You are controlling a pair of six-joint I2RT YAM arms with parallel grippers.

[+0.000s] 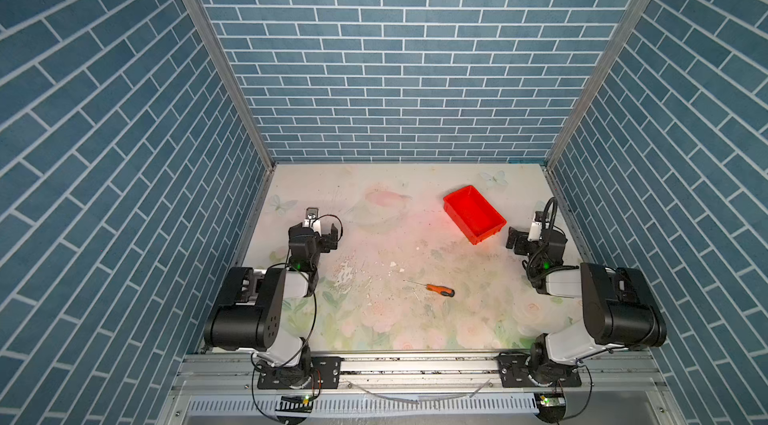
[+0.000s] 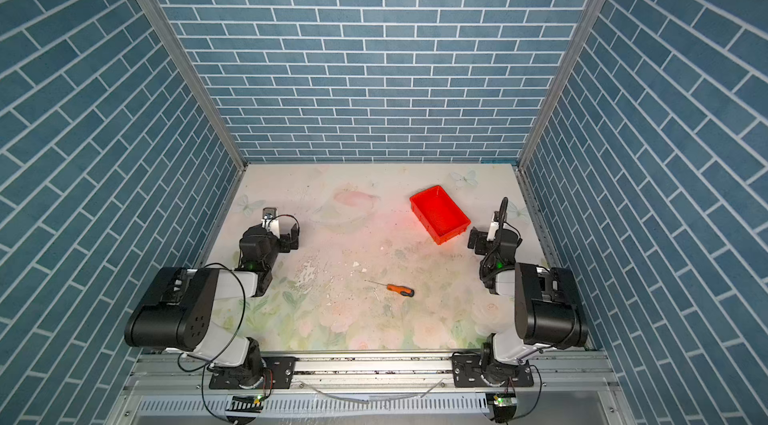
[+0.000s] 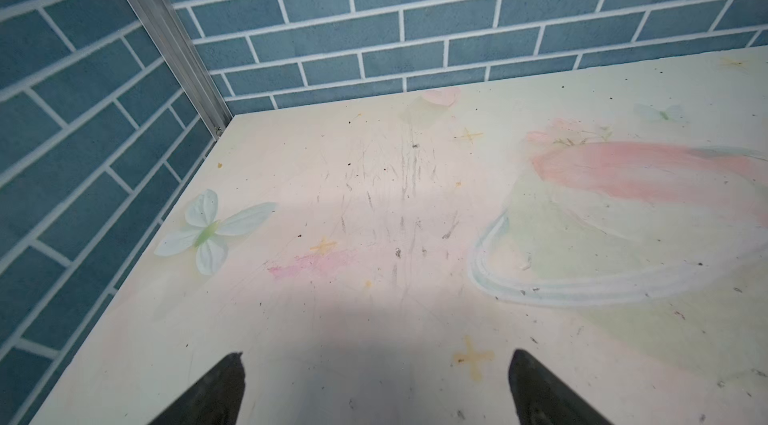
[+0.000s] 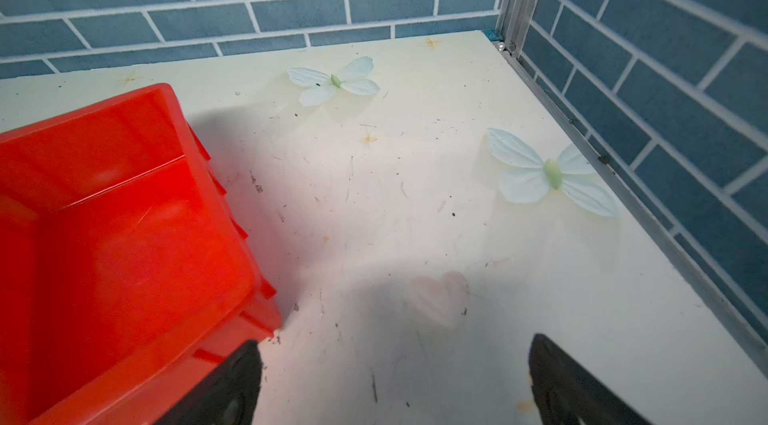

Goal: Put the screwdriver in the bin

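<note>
The screwdriver (image 1: 438, 290) (image 2: 399, 290), with an orange handle and a thin silver shaft, lies flat near the middle front of the table, shaft pointing left. The red bin (image 1: 473, 213) (image 2: 439, 213) sits at the back right with nothing in it. My right gripper (image 1: 525, 236) (image 4: 395, 344) hovers just right of the bin's near corner, open and holding nothing; the bin (image 4: 124, 236) fills one side of the right wrist view. Far to the left, my left gripper (image 1: 320, 231) (image 3: 376, 354) is open over bare table. Neither wrist view shows the screwdriver.
Blue brick-pattern walls with aluminium corner posts (image 1: 216, 57) enclose the table on three sides. The floral tabletop (image 1: 395, 319) has scuffs and white chips (image 1: 345, 273) left of the screwdriver. Both arm bases (image 1: 291, 373) stand on a rail along the front edge.
</note>
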